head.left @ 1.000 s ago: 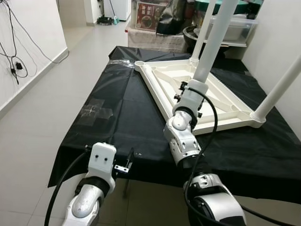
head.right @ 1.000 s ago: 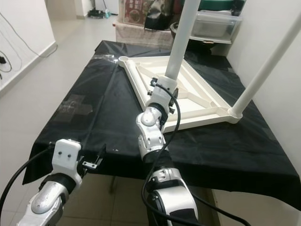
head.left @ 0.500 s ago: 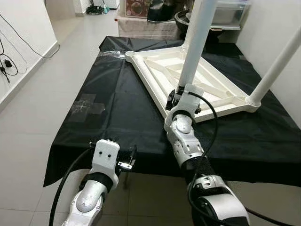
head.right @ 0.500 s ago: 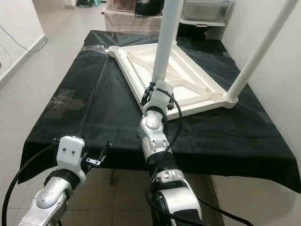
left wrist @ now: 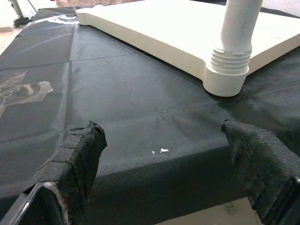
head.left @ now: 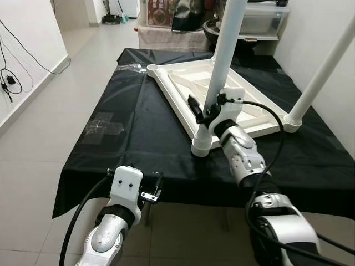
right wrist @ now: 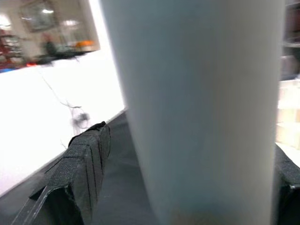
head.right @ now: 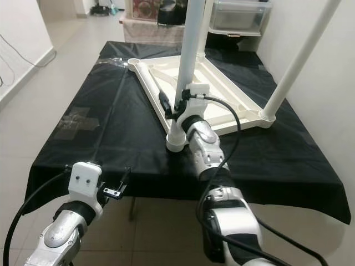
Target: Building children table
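Upturned tabletop (head.left: 222,100), black cloth (head.left: 133,127), tiled floor (head.left: 50,138)

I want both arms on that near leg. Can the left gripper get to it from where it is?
Probably yes. The left gripper hangs open at the table's front edge, with bare black cloth between it and the near leg. The right gripper already sits low on that leg, so aim higher.

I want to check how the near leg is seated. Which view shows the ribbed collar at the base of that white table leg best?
The left wrist view: the ribbed white collar sits sharp and unobstructed above its corner socket. Both eye views show it smaller, beside the right claw. The right wrist view shows the leg's blurred shaft.
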Controlling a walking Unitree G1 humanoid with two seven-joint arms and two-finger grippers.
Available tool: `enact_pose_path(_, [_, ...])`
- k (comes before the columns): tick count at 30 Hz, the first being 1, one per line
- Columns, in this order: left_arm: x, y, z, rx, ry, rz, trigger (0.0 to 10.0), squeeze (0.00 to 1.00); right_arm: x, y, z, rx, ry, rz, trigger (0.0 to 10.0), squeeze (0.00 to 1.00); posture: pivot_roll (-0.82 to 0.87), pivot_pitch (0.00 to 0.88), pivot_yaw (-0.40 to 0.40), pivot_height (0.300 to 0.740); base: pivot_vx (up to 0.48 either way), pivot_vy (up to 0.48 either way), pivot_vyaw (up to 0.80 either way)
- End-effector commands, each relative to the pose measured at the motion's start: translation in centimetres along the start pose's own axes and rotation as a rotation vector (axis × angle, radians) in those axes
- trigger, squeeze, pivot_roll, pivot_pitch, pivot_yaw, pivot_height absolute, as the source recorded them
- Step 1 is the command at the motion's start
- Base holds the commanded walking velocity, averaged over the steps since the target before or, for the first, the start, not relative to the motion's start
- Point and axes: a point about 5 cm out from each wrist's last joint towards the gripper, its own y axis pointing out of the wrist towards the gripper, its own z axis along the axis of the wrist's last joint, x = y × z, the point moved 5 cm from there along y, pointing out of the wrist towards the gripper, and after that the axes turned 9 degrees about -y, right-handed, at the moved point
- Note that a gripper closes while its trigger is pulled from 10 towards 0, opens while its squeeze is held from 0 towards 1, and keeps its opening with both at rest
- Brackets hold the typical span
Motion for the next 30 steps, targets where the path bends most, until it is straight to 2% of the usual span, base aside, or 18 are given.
enact_pose_path(1, [-0.1, 0.0, -0.2, -0.007, 0.003, 0.005, 10.0, 0.0, -1.2, 0.1, -0.3, -0.031, 0.024, 0.163, 10.0, 0.0, 0.11, 0.097, -0.069, 0.74, 0.0, 0.0, 0.0])
enact_pose_path(3, [0.1, -0.1, -0.2, -0.007, 0.002, 0.003, 10.0, 0.0, -2.2, 0.0, -0.3, -0.064, 0.034, 0.312, 10.0, 0.0, 0.12, 0.098, -0.072, 0.74, 0.0, 0.0, 0.0])
enact_pose_path(4, [0.1, -0.1, -0.2, -0.007, 0.002, 0.003, 10.0, 0.0, -2.2, 0.0, -0.3, -0.064, 0.034, 0.312, 10.0, 0.0, 0.12, 0.098, -0.072, 0.74, 0.0, 0.0, 0.0])
enact_pose_path(6, [0.2, -0.2, -0.3, -0.008, 0.0, 0.002, 10.0, 0.0, -3.1, -0.1, -0.3, -0.092, 0.045, 0.425, 10.0, 0.0, 0.12, 0.101, -0.074, 0.74, 0.0, 0.0, 0.0])
enact_pose_path(10, [0.3, -0.3, -0.3, -0.011, -0.002, 0.002, 10.0, 0.0, -4.3, -0.4, -0.6, -0.136, 0.046, 0.558, 10.0, 0.0, 0.12, 0.104, -0.079, 0.74, 0.0, 0.0, 0.0])
enact_pose_path(12, [0.3, -0.4, -0.3, -0.011, -0.003, 0.003, 10.0, 0.0, -4.5, -0.5, -0.6, -0.14, 0.048, 0.573, 10.0, 0.0, 0.12, 0.104, -0.079, 0.74, 0.0, 0.0, 0.0])
enact_pose_path(17, [0.3, -0.5, -0.4, -0.015, -0.006, 0.006, 10.0, 0.0, -5.5, -1.2, -0.6, -0.162, 0.046, 0.707, 10.0, 0.0, 0.12, 0.112, -0.082, 0.74, 0.0, 0.0, 0.0])
enact_pose_path(22, [0.4, -0.5, -0.4, -0.016, -0.011, 0.005, 10.0, 0.0, -6.3, -2.0, 0.1, -0.137, 0.077, 0.845, 10.0, 0.0, 0.12, 0.114, -0.083, 0.74, 0.0, 0.0, 0.0])
enact_pose_path(30, [0.8, -0.8, -0.8, -0.025, -0.018, -0.005, 10.0, 0.0, -7.1, -2.2, 0.0, -0.136, 0.057, 0.901, 10.0, 0.0, 0.12, 0.096, -0.084, 0.74, 0.0, 0.0, 0.0])
